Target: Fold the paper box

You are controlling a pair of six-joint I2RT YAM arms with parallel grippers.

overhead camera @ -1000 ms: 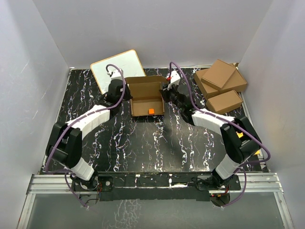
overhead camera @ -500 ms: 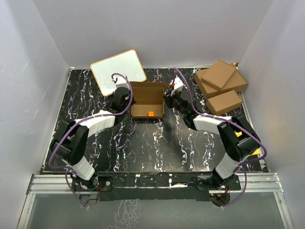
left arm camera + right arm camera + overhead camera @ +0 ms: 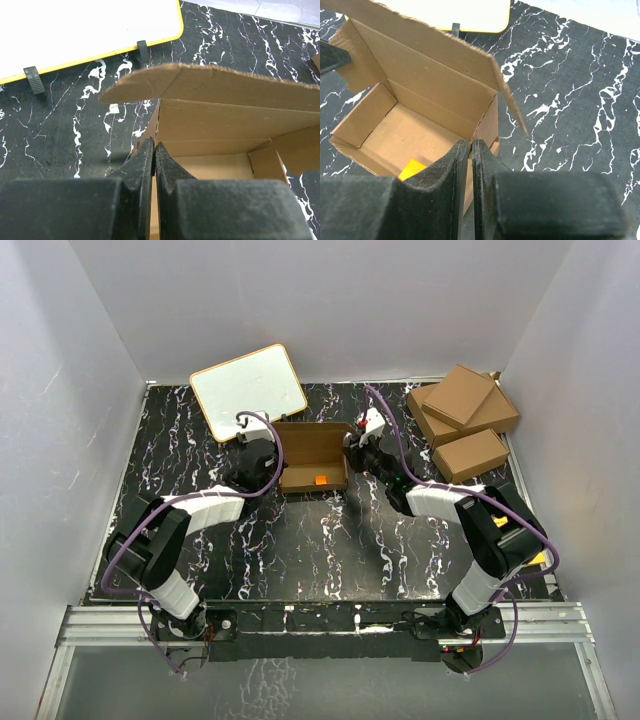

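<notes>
Paper box (image 3: pixel 312 455), upper centre, lid flap raised; left gripper (image 3: pixel 153 150) clamped on its left wall; right gripper (image 3: pixel 470 147) clamped on its right wall.

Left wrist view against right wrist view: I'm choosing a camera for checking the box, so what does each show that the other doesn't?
Only the left wrist view: the lid flap nearly edge-on above the paper box, and two black clips on the whiteboard. Only the right wrist view: the box floor to its front edge, with an orange patch on it. Both: the open box, the whiteboard, the marbled table, and a gripper, left gripper or right gripper, shut on a side wall.
</notes>
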